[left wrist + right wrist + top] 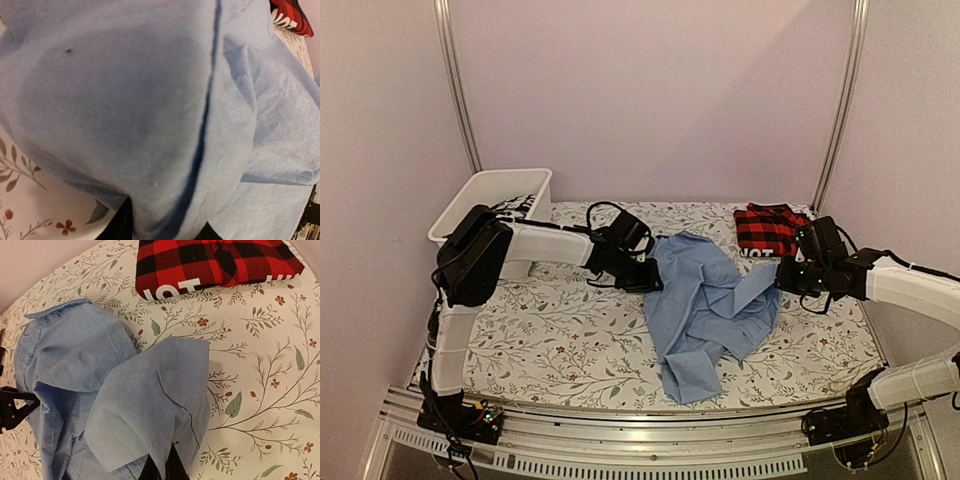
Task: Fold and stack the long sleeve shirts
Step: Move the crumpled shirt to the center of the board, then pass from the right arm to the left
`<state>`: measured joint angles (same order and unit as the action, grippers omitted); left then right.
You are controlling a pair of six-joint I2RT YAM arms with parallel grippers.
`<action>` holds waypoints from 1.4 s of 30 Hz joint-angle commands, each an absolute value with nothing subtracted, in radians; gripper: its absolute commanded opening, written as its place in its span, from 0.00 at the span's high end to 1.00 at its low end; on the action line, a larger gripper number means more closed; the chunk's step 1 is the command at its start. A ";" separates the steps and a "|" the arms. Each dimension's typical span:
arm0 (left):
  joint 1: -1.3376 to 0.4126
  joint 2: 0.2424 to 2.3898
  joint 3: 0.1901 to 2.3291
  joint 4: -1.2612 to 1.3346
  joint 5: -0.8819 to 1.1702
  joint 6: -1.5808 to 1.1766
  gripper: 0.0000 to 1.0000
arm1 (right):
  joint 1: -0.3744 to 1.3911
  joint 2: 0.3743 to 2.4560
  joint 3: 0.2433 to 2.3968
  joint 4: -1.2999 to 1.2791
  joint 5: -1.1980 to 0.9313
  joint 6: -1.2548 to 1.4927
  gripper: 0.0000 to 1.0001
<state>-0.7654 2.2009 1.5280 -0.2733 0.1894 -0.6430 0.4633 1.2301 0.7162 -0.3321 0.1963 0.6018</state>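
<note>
The right gripper [162,466] is pinched tight on a raised flap at the right edge of the light blue shirt [705,300]. Opposite, the left gripper [642,274] is buried in the shirt's left side. Cloth sits between its jaws, but I cannot tell whether they have bitten. The shirt lies crumpled between the two, its length running far to near on the table [570,340]. The folded plaid shirt [768,228] lies just beyond the right gripper, which looks the nearer arm for stacking.

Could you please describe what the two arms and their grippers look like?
The left arm and right arm have white tubular links and bulky black joint housings, with thin black cables looping near the wrists. The left gripper and right gripper are black.
</note>
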 commanded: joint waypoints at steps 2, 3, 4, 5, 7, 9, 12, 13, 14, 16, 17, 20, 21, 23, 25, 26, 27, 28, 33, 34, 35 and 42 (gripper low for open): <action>-0.804 2.331 1.720 -0.314 0.255 -0.629 0.69 | 0.480 1.087 0.904 -0.506 0.179 0.544 1.00; -0.809 2.352 1.757 -0.323 0.262 -0.629 0.69 | 0.494 1.075 0.938 -0.527 0.168 0.538 1.00; -0.813 2.370 1.796 -0.334 0.267 -0.626 0.69 | 0.513 1.071 0.968 -0.541 0.154 0.532 1.00; -0.816 2.383 1.831 -0.350 0.268 -0.623 0.69 | 0.538 1.074 1.007 -0.551 0.140 0.528 1.00; -0.810 2.389 1.895 -0.380 0.259 -0.613 0.65 | 0.594 1.098 1.053 -0.556 0.123 0.530 1.00; -0.799 2.365 1.910 -0.398 0.253 -0.598 0.61 | 0.643 1.140 1.086 -0.542 0.099 0.534 1.00; -0.773 2.284 1.869 -0.401 0.256 -0.584 0.54 | 0.690 1.191 1.114 -0.496 0.058 0.533 1.00; -0.765 2.244 1.842 -0.395 0.259 -0.579 0.52 | 0.698 1.218 1.126 -0.478 0.047 0.532 1.00; -0.756 2.203 1.804 -0.381 0.267 -0.574 0.50 | 0.705 1.239 1.140 -0.465 0.035 0.531 1.00; -0.743 2.100 1.710 -0.334 0.278 -0.561 0.47 | 0.721 1.283 1.174 -0.439 0.016 0.525 1.00; -0.738 2.050 1.658 -0.305 0.292 -0.552 0.45 | 0.725 1.300 1.191 -0.427 0.011 0.522 1.00; -0.729 1.901 1.519 -0.225 0.344 -0.525 0.43 | 0.739 1.371 1.255 -0.389 -0.051 0.519 1.00; -0.730 1.851 1.470 -0.180 0.374 -0.514 0.42 | 0.743 1.396 1.277 -0.379 -0.063 0.516 1.00; -0.730 1.752 1.368 -0.085 0.435 -0.498 0.38 | 0.749 1.451 1.316 -0.367 -0.088 0.516 1.00; -0.736 1.669 1.280 -0.020 0.483 -0.482 0.34 | 0.757 1.492 1.356 -0.352 -0.113 0.518 1.00; -0.740 1.649 1.260 0.021 0.497 -0.473 0.33 | 0.761 1.507 1.369 -0.340 -0.126 0.519 1.00; -0.743 1.637 1.248 0.033 0.505 -0.465 0.32 | 0.764 1.529 1.381 -0.328 -0.137 0.521 1.00; -0.749 1.632 1.242 0.038 0.509 -0.458 0.31 | 0.767 1.544 1.392 -0.318 -0.151 0.526 1.00; -0.767 1.642 1.245 0.053 0.533 -0.440 0.28 | 0.790 1.604 1.465 -0.302 -0.174 0.547 1.00; -0.771 1.650 1.250 0.051 0.536 -0.439 0.28 | 0.795 1.619 1.478 -0.300 -0.175 0.546 1.00; -0.774 1.655 1.253 0.051 0.535 -0.439 0.28 | 0.798 1.628 1.487 -0.296 -0.176 0.548 1.00; -0.776 1.698 1.261 0.055 0.485 -0.465 0.34 | 0.804 1.666 1.512 -0.271 -0.199 0.566 1.00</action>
<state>-0.7670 1.6688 1.2568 0.0261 0.5087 -0.4618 0.7940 1.6455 1.4765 -0.3161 -0.1711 0.5503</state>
